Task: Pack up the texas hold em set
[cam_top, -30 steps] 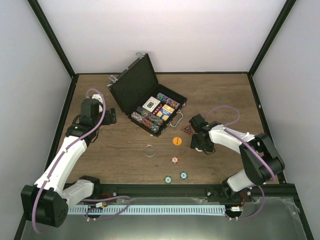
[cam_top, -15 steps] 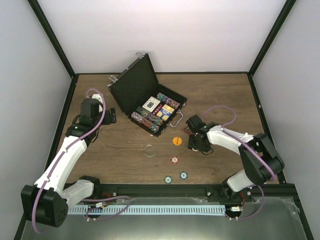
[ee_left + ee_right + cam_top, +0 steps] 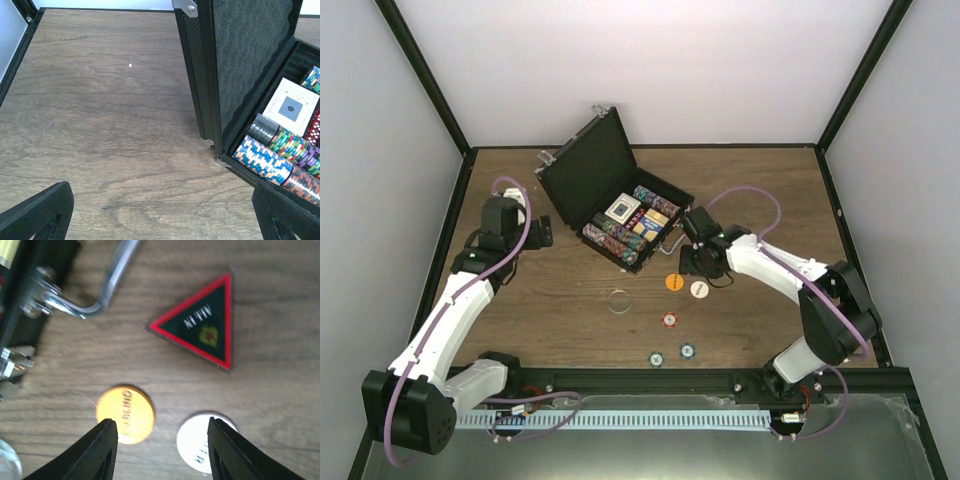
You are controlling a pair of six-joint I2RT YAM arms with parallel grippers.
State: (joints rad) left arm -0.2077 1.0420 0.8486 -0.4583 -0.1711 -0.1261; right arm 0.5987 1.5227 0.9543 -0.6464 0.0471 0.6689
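Orange button [image 3: 125, 414] and white button [image 3: 204, 442] lie between the right gripper's [image 3: 162, 440] spread, empty fingers, just beside the open briefcase [image 3: 620, 205]; the left gripper [image 3: 540, 238], likewise spread, sits farther off.

Right gripper [image 3: 691, 261] hangs just beside open briefcase [image 3: 588, 175]

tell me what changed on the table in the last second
The right gripper moved left toward the black briefcase. That uncovered a white round button beside the orange round button and hid the red-edged triangular marker in the top view. The white button was shifted left toward the orange one. The left gripper, the briefcase and the loose poker chips stayed put.
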